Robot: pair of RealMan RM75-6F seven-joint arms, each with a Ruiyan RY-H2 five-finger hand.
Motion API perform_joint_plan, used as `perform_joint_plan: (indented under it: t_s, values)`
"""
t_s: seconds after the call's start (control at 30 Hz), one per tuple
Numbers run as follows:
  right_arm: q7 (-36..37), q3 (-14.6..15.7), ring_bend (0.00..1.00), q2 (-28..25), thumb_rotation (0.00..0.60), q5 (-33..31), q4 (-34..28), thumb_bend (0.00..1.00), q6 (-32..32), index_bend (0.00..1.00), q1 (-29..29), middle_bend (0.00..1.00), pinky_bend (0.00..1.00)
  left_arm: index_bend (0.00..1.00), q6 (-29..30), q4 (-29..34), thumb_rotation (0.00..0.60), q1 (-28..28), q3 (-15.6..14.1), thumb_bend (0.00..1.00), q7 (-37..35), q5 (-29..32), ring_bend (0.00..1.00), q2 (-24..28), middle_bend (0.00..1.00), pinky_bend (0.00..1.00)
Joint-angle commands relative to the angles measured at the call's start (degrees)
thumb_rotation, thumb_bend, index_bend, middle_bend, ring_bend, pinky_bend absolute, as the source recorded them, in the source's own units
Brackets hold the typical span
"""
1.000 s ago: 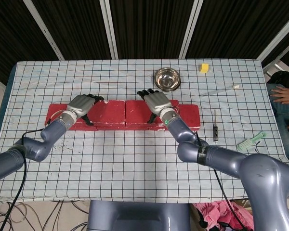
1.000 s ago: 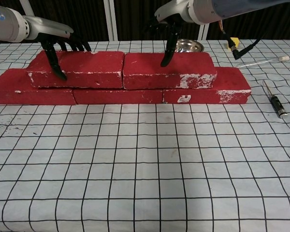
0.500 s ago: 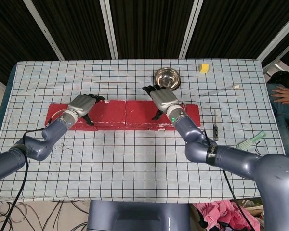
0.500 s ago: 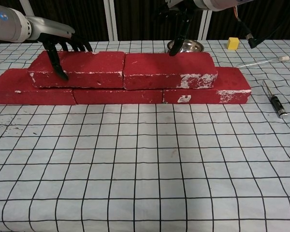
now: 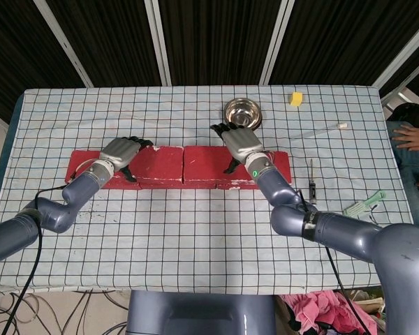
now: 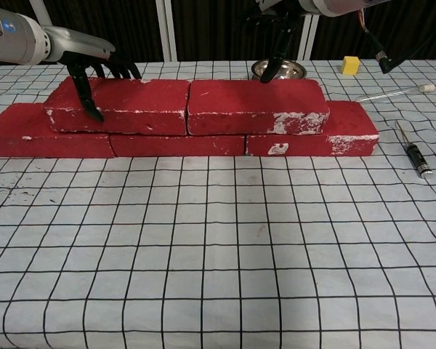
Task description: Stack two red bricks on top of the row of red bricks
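On the row of red bricks (image 6: 174, 144), two upper bricks (image 6: 185, 105) lie end to end. The left hand (image 5: 119, 152) grips the left one's end; the right hand (image 5: 239, 144), fingers spread, hovers above the right one.

text: none legible | labels, brands, numbers: none readable in head or chest view | signs: none

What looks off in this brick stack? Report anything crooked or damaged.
Nothing is askew: both upper bricks, left and right, lie flat and end to end on the bottom row. The only blemish is white scuffing on the brick faces, heaviest near the right upper brick's lower edge.
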State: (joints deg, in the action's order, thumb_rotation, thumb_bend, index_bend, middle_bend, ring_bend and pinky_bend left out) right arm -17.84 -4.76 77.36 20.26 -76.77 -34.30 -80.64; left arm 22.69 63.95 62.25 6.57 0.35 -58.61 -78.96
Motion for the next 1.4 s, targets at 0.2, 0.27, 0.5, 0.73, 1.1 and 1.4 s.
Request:
perform_joint_plan:
  t_s: [0.2,0.27,0.5,0.73,1.1,1.4]
  values:
    - [-0.17,0.00,0.02,0.27,0.600,-0.11,0.32,0.00,-0.01,0.00,0.24,0.04,0.12,0.11,-0.33,-0.09,0.600,0.35,-0.31,0.00,0.55,0.77,0.05,-0.13,0.12,0.15]
    - [-0.29,0.03,0.02,0.36,0.600,-0.17,0.42,0.00,-0.04,0.00,0.31,0.04,0.12,0.11,-0.56,-0.17,0.600,0.52,-0.50,0.00,0.82,1.23,0.05,-0.15,0.12,0.15]
    - [-0.53,0.05,0.02,0.51,0.600,-0.21,0.55,0.00,-0.08,0.00,0.54,0.04,0.12,0.11,-0.27,-0.18,0.600,0.69,-0.94,0.00,1.58,2.74,0.05,-0.23,0.12,0.15]
    - [-0.65,0.01,0.02,0.65,0.600,-0.15,0.76,0.00,-0.10,0.00,0.84,0.04,0.12,0.10,0.02,0.48,0.600,1.06,-1.21,0.00,2.37,4.33,0.05,0.02,0.12,0.16]
    - [-0.74,-0.12,0.02,0.65,0.600,-0.09,0.83,0.00,-0.07,0.00,1.29,0.04,0.12,0.09,0.75,2.35,0.600,1.70,-2.32,0.00,4.35,7.75,0.05,1.43,0.11,0.18]
    - [-1.15,-0.20,0.02,0.42,0.600,-0.27,0.22,0.00,-0.48,0.00,1.56,0.04,0.12,0.07,2.11,4.47,0.600,2.58,-3.81,0.00,6.65,12.03,0.02,2.98,0.10,0.15]
